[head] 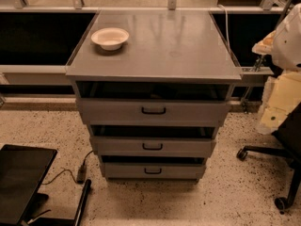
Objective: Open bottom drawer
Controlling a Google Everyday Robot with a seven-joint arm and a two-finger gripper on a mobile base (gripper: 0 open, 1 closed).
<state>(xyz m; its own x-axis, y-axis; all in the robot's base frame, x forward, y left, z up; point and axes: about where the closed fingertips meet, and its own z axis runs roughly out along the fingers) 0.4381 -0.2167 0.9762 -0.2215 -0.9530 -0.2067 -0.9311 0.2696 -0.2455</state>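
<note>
The grey metal cabinet (153, 46) stands in the middle of the camera view with three drawers. The bottom drawer (153, 171) is the lowest and narrowest-looking, with a flat grey front and a small black loop handle (153, 171). Its front sits in line with the cabinet and a dark gap shows above it. My arm (288, 41) is at the right edge, pale and bulky. My gripper (264, 45) is at the arm's left tip, level with the cabinet top, well up and to the right of the bottom drawer, touching nothing.
A white bowl (110, 37) sits on the cabinet top at the left. The top drawer (153, 111) and middle drawer (153, 146) have larger handles. An office chair base (277, 157) stands at right. A black case (21, 180) and a cable (70, 173) lie on the speckled floor at left.
</note>
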